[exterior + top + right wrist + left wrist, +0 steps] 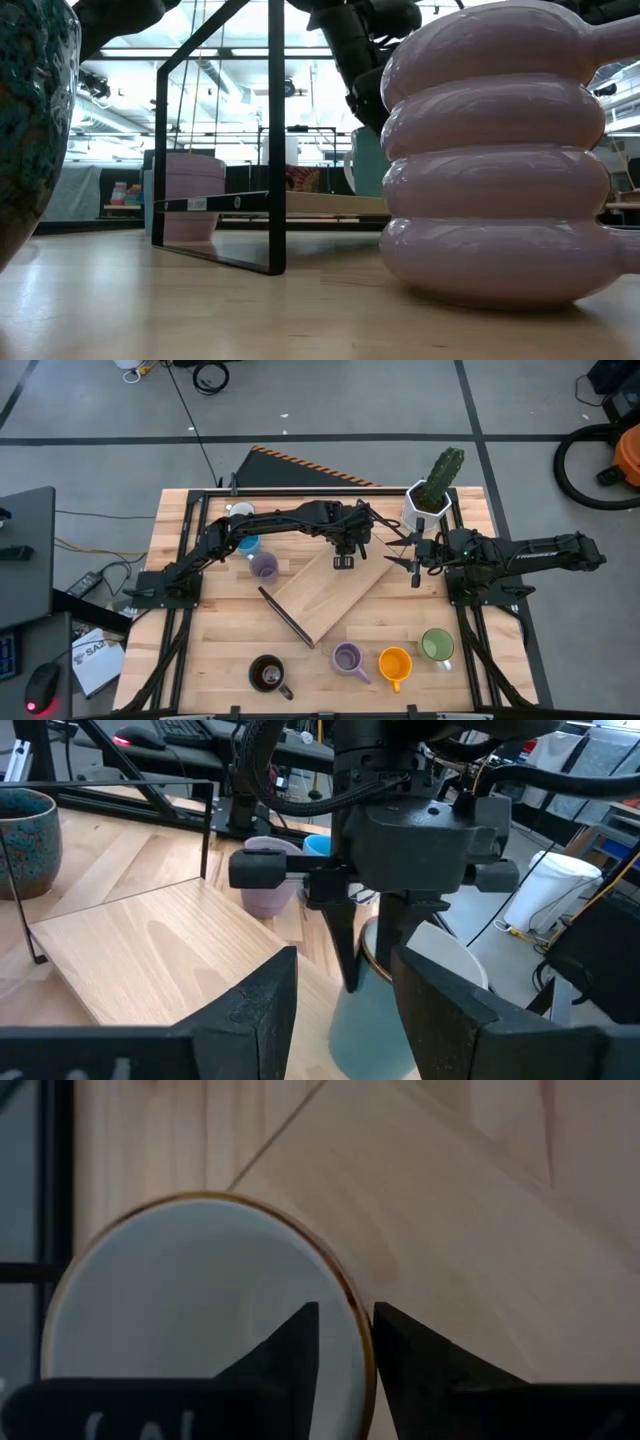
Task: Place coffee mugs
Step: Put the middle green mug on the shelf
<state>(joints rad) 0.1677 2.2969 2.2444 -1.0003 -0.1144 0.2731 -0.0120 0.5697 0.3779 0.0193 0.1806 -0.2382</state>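
Slippage is threatening: the left gripper [345, 1365] is pinching only the rim of the pale grey mug [200, 1310] above the wooden shelf [335, 585], so it could tilt. The right gripper [345, 985] is waiting open nearby, crowding it; the cactus pot [428, 505] is standing just beyond.

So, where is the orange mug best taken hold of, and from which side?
I would take the orange mug by its rim, coming straight down from above, with one finger inside and one outside. It stands upright with its mouth open. The lilac mug and the green mug stand close on either side, so a sideways approach looks crowded.
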